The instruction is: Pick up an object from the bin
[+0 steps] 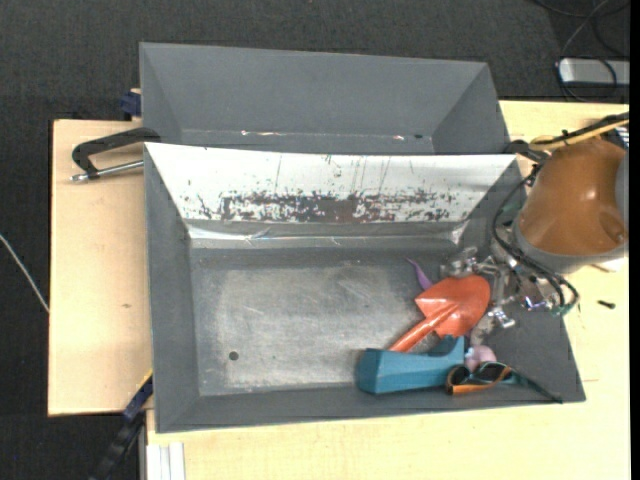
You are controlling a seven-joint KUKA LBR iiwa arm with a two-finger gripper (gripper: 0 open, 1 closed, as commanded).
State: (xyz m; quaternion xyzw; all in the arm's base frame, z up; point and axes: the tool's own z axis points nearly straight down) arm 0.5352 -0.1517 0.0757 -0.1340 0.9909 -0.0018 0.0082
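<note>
The arm (pixel 602 180) comes in from 3 o'clock, its end wrapped in a rounded orange cover (pixel 565 213) that sits at 3 o'clock from the view's middle. Black cables (pixel 556 294) loop round the cover's lower edge, with another strand curving past its 9 o'clock side. From the cover the wrist (pixel 520 268) angles down toward 7 or 8 o'clock and ends in the metal claw (pixel 487 290), which hangs low at roughly 4 o'clock from the view's middle.
</note>
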